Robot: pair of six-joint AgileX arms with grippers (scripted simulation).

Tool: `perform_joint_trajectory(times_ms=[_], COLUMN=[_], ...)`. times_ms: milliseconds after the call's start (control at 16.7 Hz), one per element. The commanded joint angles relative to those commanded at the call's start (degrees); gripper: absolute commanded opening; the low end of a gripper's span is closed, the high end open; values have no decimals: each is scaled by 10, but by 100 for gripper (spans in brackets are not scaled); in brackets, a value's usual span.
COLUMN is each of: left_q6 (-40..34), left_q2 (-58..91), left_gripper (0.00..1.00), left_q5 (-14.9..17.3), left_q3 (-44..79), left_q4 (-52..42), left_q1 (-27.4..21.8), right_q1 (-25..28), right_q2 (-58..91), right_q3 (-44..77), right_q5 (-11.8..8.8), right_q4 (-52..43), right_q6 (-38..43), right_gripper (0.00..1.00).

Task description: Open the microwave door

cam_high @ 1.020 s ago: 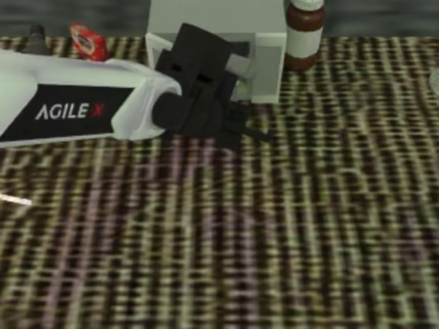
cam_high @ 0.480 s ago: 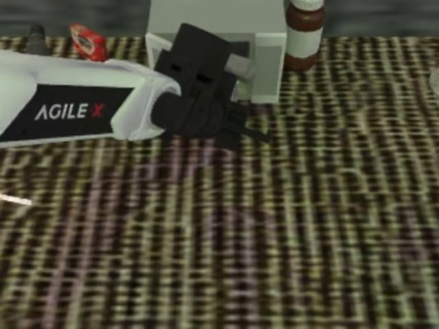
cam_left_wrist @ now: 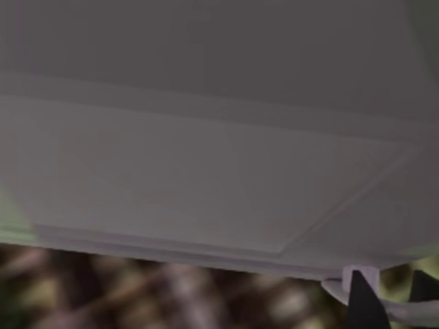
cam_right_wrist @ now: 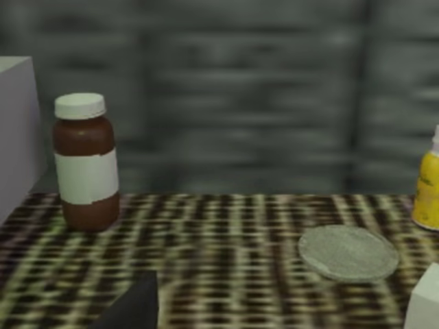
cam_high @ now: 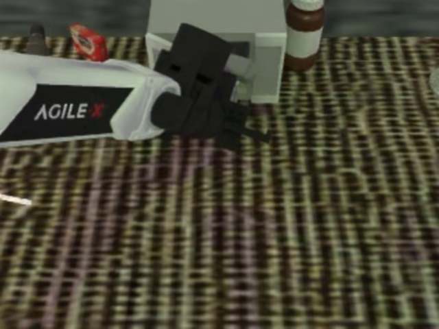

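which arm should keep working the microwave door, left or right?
Left. Its tool is already at the microwave door, low on the front of the microwave; the left wrist view is filled by that panel. The right arm is out of the top view, parked off toward the brown jar.

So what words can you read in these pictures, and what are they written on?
"AGILE X": on the black panel of the left arm, the last letter in red.
The red packet at the table's far left: print too blurred to read.
The brown jar: its white label shows no text.
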Motion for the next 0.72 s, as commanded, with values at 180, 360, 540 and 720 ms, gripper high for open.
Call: perform_joint_trajectory(times_ms=[180,360,540,720], left_q6=[0,0,-2,17], left_q2=[0,0,1,-8], left_gripper=[0,0,0,0], left_q5=[0,0,6,18], left_q3=[0,0,-2,-14], left_q4=[0,0,0,3], left_q1=[0,0,-4,4], right_q1=[0,0,0,0], right_q2=[0,0,0,0], right_q3=[0,0,0,0], right_q5=[0,0,0,0], right_q4=[0,0,0,0], right_q6=[0,0,0,0], right_gripper=[100,100,100,100])
